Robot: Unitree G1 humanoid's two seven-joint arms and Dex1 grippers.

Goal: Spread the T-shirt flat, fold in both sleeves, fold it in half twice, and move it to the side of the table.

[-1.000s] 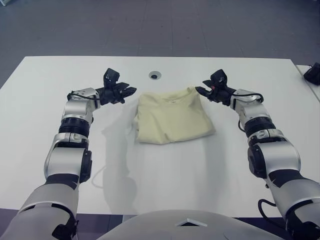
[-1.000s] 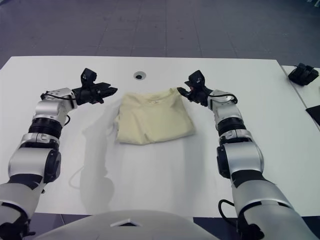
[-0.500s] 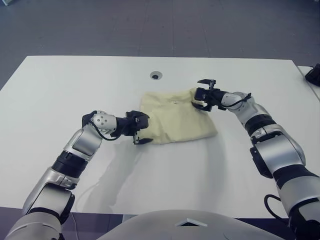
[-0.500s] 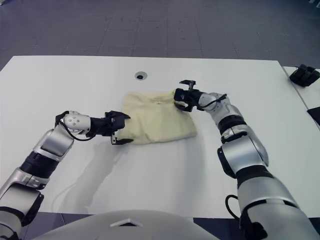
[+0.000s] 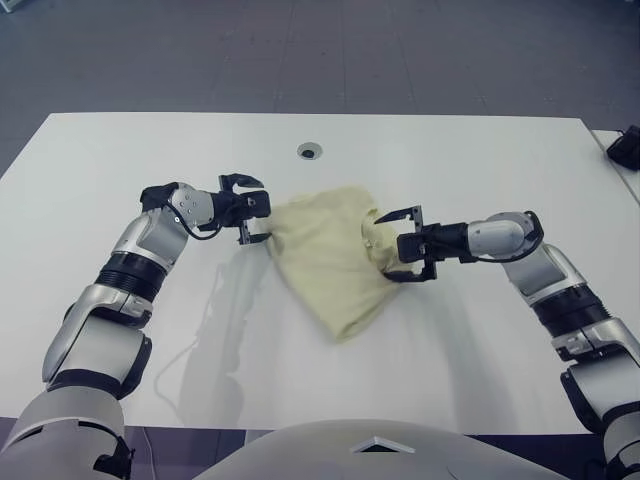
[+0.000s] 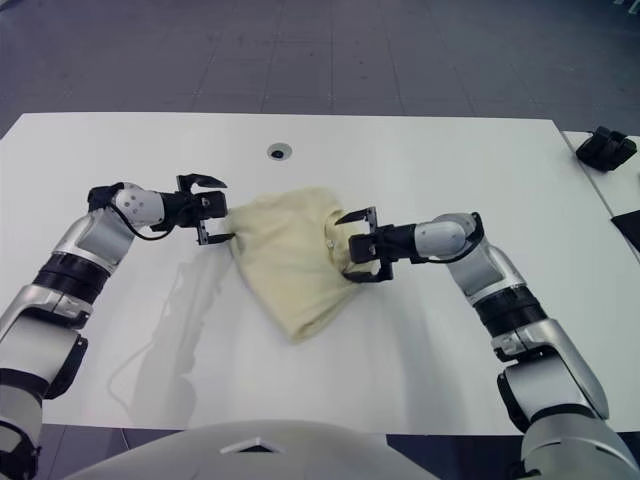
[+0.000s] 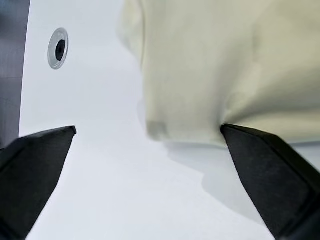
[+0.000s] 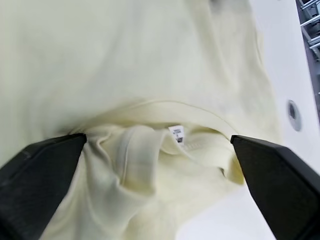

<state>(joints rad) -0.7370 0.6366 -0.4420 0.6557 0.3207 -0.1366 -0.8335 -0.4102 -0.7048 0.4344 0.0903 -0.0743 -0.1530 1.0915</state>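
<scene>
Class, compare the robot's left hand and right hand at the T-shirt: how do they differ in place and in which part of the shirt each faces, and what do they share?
The left hand is at the T-shirt's plain left edge; the right hand is at its right side, facing the collar opening with the label. The left hand lies farther from the robot than the right hand. Both are open, fingers spread wide, pointing inward at the shirt.

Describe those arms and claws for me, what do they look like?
The left arm and right arm are chunky silver-grey shells joined by black ribbed rings. The left gripper and right gripper are black, each with two tapered, pointed fingers. A thin black cable loops by the left wrist.
</scene>
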